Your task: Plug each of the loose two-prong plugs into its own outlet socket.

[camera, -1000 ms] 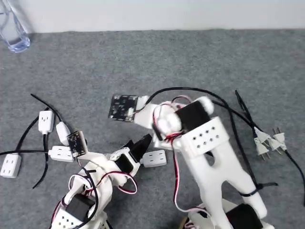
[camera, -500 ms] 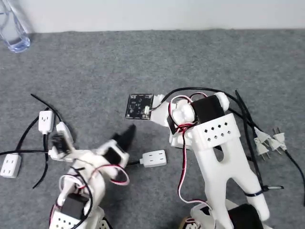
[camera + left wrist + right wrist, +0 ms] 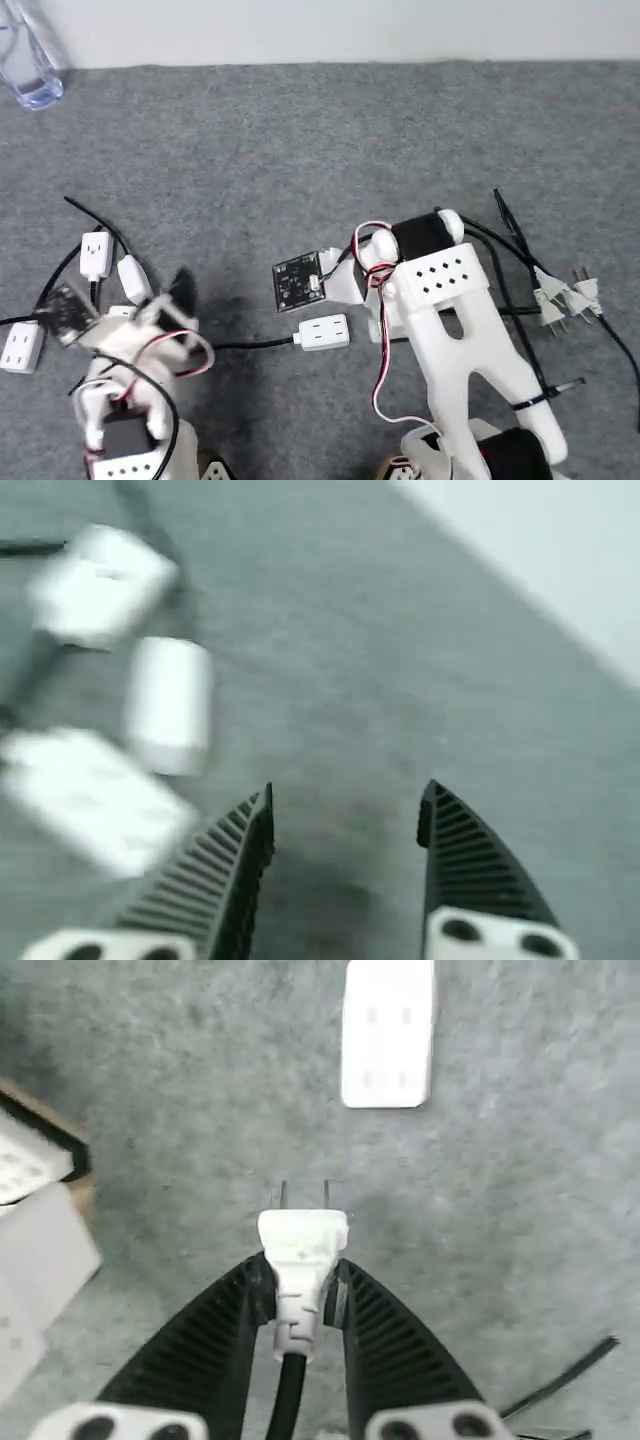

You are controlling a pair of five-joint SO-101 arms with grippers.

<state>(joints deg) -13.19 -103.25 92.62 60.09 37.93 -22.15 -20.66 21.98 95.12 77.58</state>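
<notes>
**Item:** white two-prong plug (image 3: 302, 1248), pinched at its body between the black ridged fingers (image 3: 385, 1345) of the right gripper (image 3: 300, 1278). Its long axis runs in line with the fingers. The prongs point away from the gripper, and the black cord trails back between the fingers.

**Item:** white outlet socket (image 3: 388, 1032), flat on the grey worktop (image 3: 520, 1210), slots facing up. It lies ahead of the prongs, apart from them and a little off their line, with nothing between. In the high view it (image 3: 323, 332) lies at lower centre of the frame, long axis across the picture. A black cable (image 3: 250, 345) leaves its left end, and the right arm (image 3: 440, 300) stands just to its right.

**Item:** left gripper (image 3: 345, 805), fingers (image 3: 460, 850) spread with nothing between them. Blurred white sockets (image 3: 168, 705) lie near.

**Item:** cluster of white sockets (image 3: 96, 255) on black cables, left of the frame, beside the left arm (image 3: 125, 352).

**Item:** three loose plugs (image 3: 549, 300), side by side at the right edge, well apart from the centre socket.

**Item:** clear container (image 3: 28, 70), upper left corner.
</notes>
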